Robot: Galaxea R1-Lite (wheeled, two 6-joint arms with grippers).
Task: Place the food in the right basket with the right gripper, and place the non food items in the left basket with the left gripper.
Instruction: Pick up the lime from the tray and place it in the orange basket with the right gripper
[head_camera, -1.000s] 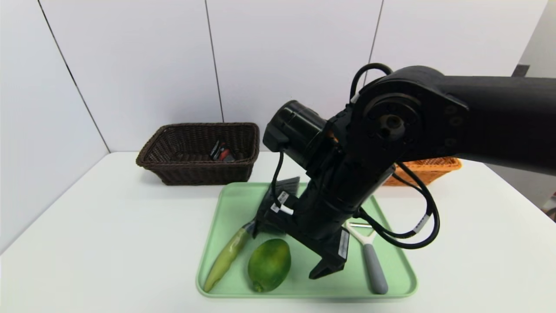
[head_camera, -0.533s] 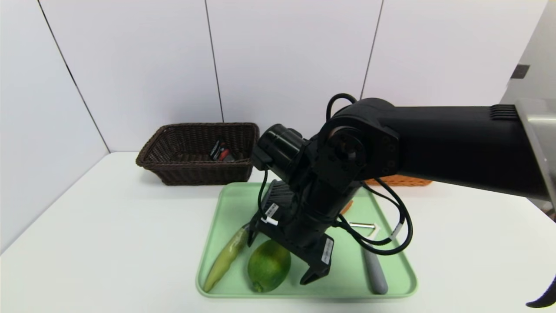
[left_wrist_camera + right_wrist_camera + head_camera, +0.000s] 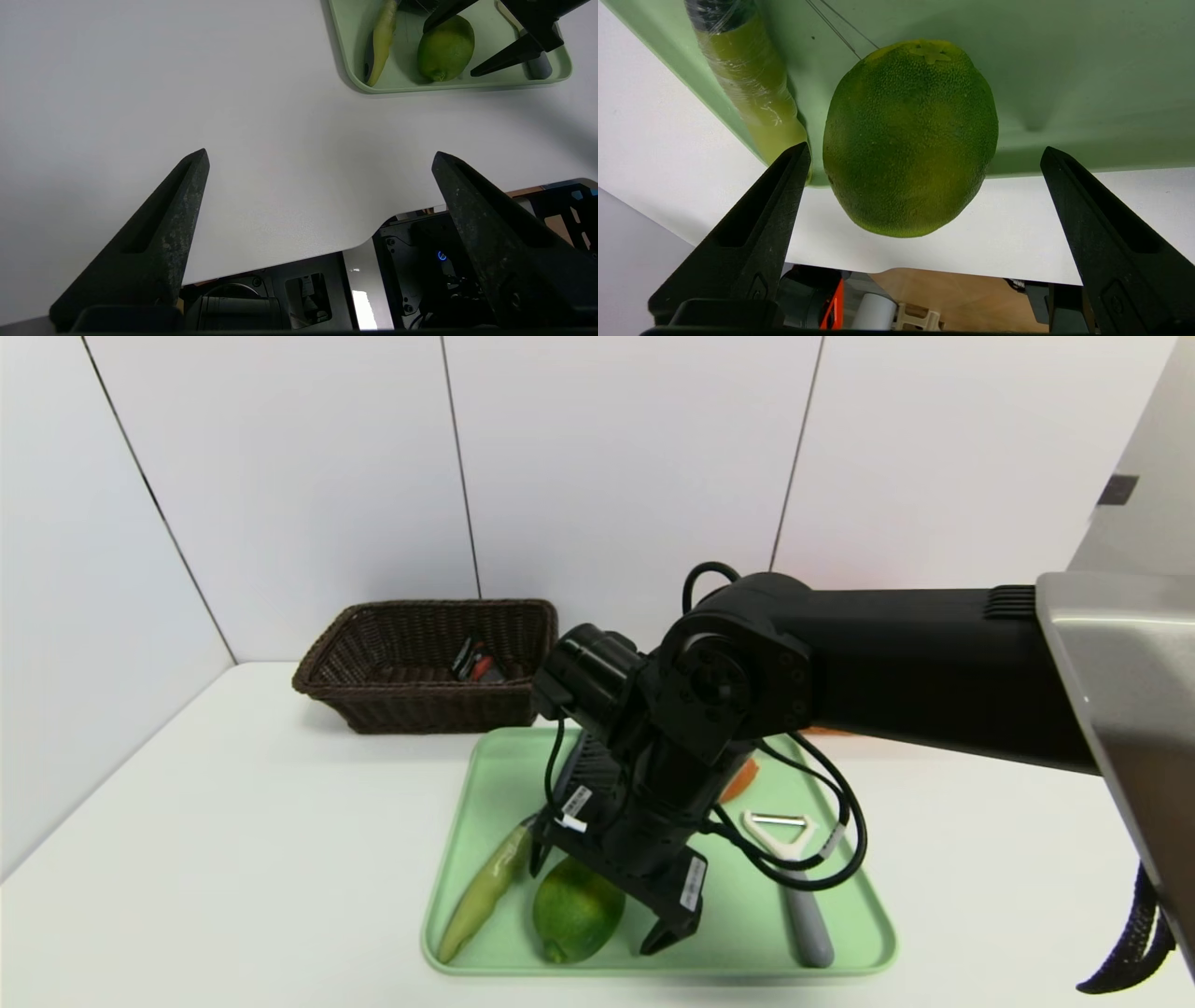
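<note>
Right pincer [image 3: 597, 905]: mine, spread wide, empty, poised over the green citrus [image 3: 577, 911].
Citrus: on the green tray [image 3: 845, 933], near edge; long axis toward 12 o'clock, between my fingers.
Left pincer [image 3: 317, 158]: open, parked, farther off.

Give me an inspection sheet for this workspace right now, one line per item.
Surface: white table, light green tray near its front edge.
Job's things: green citrus fruit, green-handled brush and peeler on the tray; dark basket at back left holds a small item.
Clutter: nothing seen.
Grippers: right gripper open, fingers on either side of the fruit, not closed on it; left gripper open above bare table.
Cables: black cable loops off the right arm above the peeler.
Surroundings: white wall panels.
</note>
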